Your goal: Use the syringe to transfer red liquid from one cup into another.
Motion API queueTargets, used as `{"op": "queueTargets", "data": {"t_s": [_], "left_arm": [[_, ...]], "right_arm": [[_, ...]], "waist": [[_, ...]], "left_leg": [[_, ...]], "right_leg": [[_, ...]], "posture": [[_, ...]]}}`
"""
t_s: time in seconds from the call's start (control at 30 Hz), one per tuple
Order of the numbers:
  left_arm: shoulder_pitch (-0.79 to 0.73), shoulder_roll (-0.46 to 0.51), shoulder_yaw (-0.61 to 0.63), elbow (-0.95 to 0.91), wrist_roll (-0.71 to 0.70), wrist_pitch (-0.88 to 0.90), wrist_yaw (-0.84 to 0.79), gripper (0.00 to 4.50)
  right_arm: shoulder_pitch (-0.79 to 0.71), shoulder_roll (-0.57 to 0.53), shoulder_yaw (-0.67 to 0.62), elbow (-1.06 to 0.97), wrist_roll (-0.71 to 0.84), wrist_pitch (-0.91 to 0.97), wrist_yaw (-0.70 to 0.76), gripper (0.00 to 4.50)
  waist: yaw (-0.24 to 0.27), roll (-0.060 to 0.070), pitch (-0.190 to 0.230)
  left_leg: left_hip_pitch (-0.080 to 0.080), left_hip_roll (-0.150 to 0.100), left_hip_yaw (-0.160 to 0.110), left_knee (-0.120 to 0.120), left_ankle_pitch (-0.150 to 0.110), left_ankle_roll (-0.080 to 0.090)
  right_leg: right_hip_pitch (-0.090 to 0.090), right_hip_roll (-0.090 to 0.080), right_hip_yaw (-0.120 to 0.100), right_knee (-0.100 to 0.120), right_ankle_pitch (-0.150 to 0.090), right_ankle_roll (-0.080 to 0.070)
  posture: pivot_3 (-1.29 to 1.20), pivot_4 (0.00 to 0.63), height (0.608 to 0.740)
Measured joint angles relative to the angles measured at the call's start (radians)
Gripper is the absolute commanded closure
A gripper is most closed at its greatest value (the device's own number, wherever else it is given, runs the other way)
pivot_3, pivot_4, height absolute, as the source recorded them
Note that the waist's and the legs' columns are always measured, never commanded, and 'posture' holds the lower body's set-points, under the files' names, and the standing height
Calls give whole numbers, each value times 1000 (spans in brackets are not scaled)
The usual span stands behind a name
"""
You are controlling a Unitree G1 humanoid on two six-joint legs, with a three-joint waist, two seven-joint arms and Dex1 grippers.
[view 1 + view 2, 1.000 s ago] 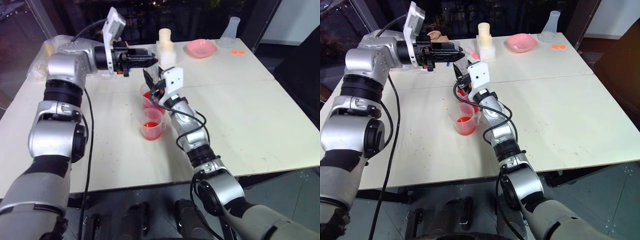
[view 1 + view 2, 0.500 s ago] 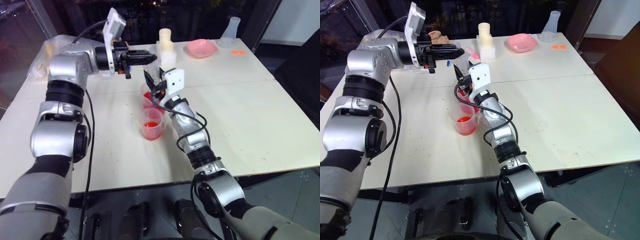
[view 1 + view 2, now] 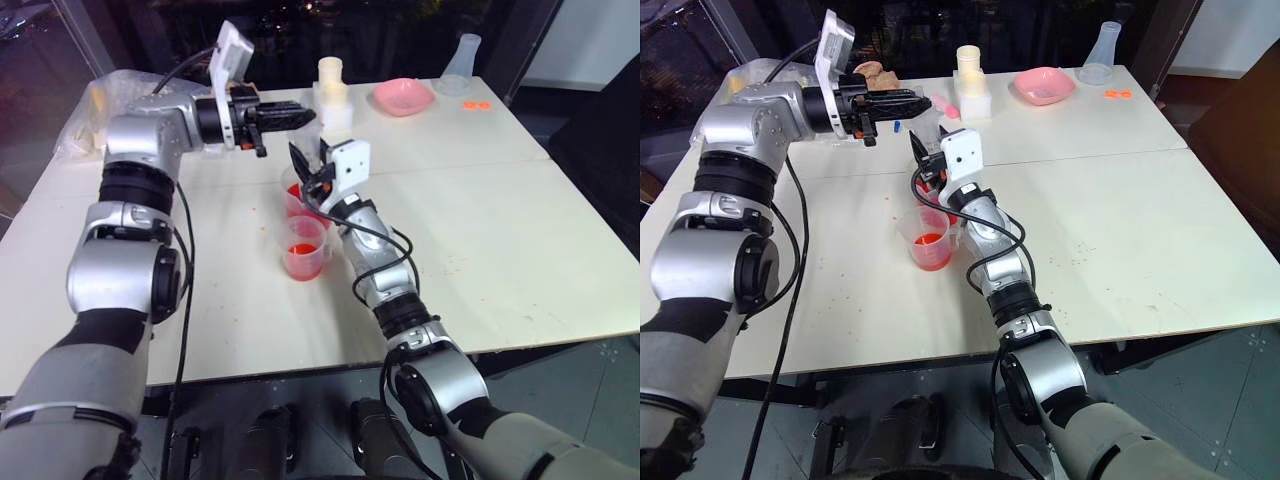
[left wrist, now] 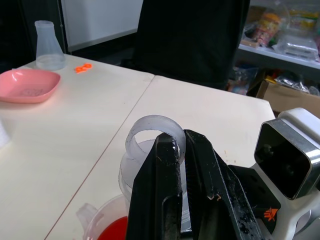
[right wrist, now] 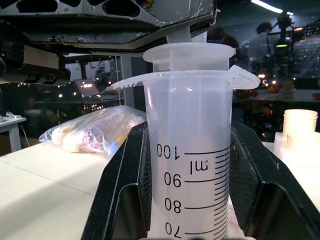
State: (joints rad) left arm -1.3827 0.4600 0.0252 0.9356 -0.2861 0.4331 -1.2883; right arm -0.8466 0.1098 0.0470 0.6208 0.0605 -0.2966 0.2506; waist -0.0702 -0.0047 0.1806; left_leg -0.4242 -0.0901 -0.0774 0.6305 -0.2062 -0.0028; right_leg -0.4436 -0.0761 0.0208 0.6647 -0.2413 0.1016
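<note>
My right gripper (image 5: pixel 192 200) is shut on the barrel of the syringe (image 5: pixel 192 165), a clear tube with black marks, and holds it upright over the far cup (image 3: pixel 293 203). Level from the left comes my left gripper (image 3: pixel 306 113), shut on the plunger's ring-shaped top (image 4: pixel 150 136) above the barrel. Two clear cups stand side by side below: the far cup and the near cup (image 3: pixel 304 250), each with red liquid (image 3: pixel 299 250) in the bottom. The syringe's tip is hidden behind my right hand.
At the table's back stand a pink bowl (image 3: pixel 403 96), a clear flask (image 3: pixel 462 60), a cream stack of containers (image 3: pixel 332 88) and small orange bits (image 3: pixel 477 104). A plastic bag (image 3: pixel 88 112) lies at the back left. The table edge (image 3: pixel 300 365) runs in front.
My left gripper's fingers have closed on the plunger's top. Both hands and the cups have stayed in place.
</note>
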Motion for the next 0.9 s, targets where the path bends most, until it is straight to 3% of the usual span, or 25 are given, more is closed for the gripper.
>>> {"op": "queueTargets", "data": {"t_s": [0.9], "left_arm": [[-26,8,2,-34,0,21,16,4474]], "right_arm": [[-33,9,-15,91,0,-82,-8,3108]], "waist": [[0,0,0]], "left_leg": [[0,0,0,0,0,0]], "right_leg": [[0,0,0,0,0,0]], "posture": [[0,150,740]]}}
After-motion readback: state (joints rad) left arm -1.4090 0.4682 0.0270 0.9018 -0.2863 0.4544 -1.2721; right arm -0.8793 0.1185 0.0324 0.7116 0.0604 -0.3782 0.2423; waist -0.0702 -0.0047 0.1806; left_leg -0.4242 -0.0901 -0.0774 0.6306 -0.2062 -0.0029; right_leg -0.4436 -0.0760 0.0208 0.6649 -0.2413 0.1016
